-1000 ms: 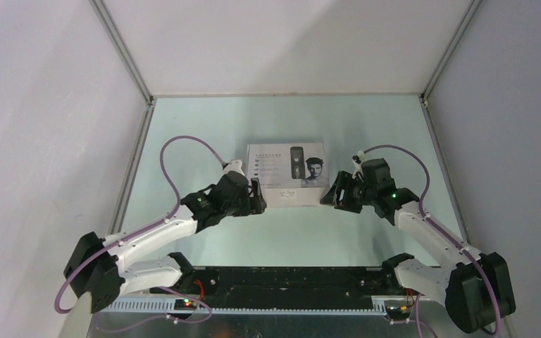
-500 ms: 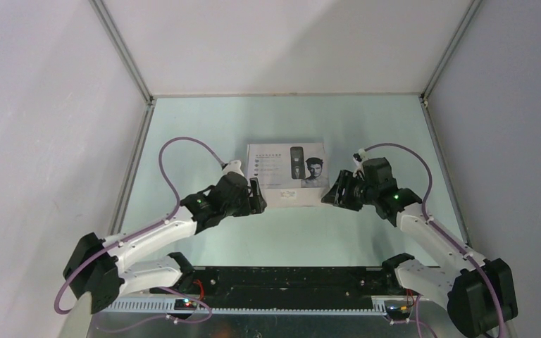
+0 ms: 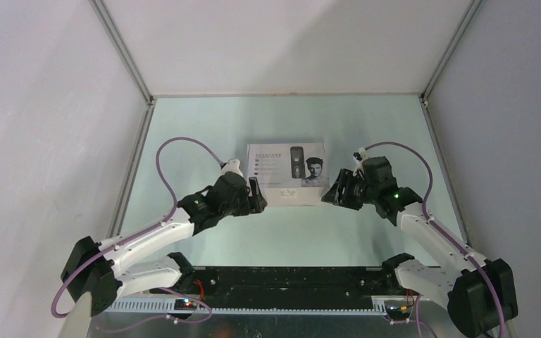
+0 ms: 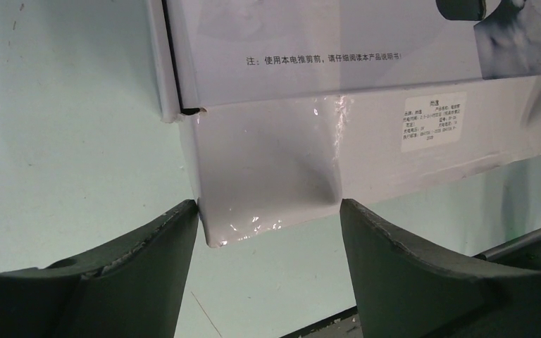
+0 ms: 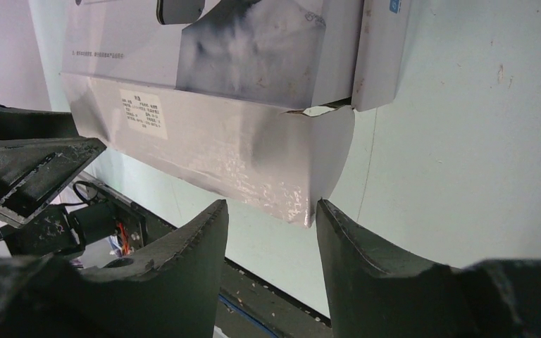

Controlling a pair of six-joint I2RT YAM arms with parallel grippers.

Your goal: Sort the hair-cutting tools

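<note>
Left pincer: open at the near-left corner of the white box. One fingertip shows in front of the corner edge, the other in front of the near wall, which shows a crease beside it. The jaws stand well apart, gripping nothing.

Right pincer: part open and empty by the near-right corner of the box. The outer fingertip sits short of the corner edge and the inner one short of the lower edge of the near wall. The wall bows between them, which I read as old wear, not squeeze.

Box: lies flat on the table, midway between the two arms. The printed lid faces up and is shut. A small gap shows at each near corner where the lid flap meets the side.

Hair-cutting tools: none visible in any view. Judged to be inside the shut box, so sorting has not begun.

Reason for the pose, as judged: the pincers at both near corners are to steady the box from each side, or take hold of the lid's front flap so it can be raised evenly.

Risk: the card is thin and already deformed, and a firm squeeze may crush the corners before the lid frees.
</note>
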